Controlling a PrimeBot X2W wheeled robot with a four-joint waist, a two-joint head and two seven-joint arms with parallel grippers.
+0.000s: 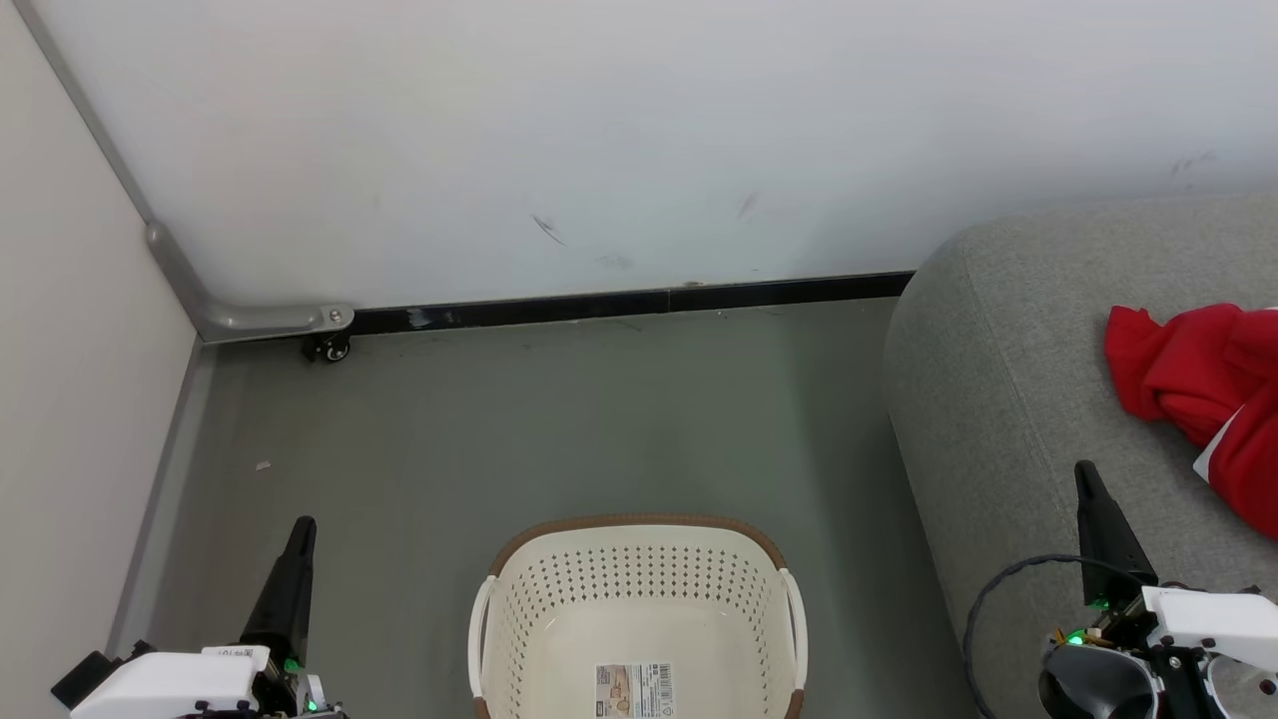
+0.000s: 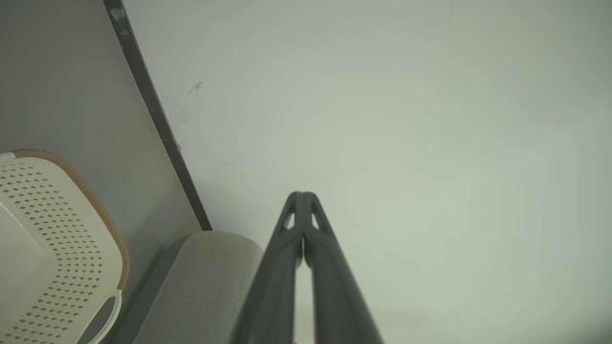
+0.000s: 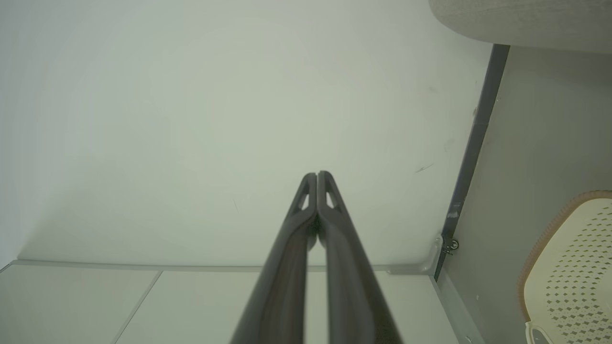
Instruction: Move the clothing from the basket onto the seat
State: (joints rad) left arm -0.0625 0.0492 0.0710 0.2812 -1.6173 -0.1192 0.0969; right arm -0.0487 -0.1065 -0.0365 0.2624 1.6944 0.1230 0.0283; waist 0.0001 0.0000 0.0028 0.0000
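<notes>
Two claws: both closed tight, nothing gripped.
Left claw (image 1: 303, 529): low at the left over the grey floor (image 1: 559, 429), well apart from the basket, tip toward the wall; in its wrist view (image 2: 302, 197), fingers pressed together.
Right claw (image 1: 1086, 481): low at the right over the front part of the seat, near the clothes but not touching them; in its wrist view (image 3: 317, 176), fingers likewise pressed together.
Clothes (image 1: 1193, 374): crumpled red heap with a patch of white, lying on the seat at the far right, partly cut off by the picture edge.
Basket (image 1: 639, 584): cream with a brown rim, standing on the floor between the claws, barcode label (image 1: 634, 691) showing on its bottom.
Seat (image 1: 998, 399): grey woven cushion with a rounded corner, just right of the basket, back against the wall.
Wall (image 1: 599, 120): pale, black baseboard (image 1: 639, 300) along its foot, small caster wheel (image 1: 332, 350) near the left corner.
</notes>
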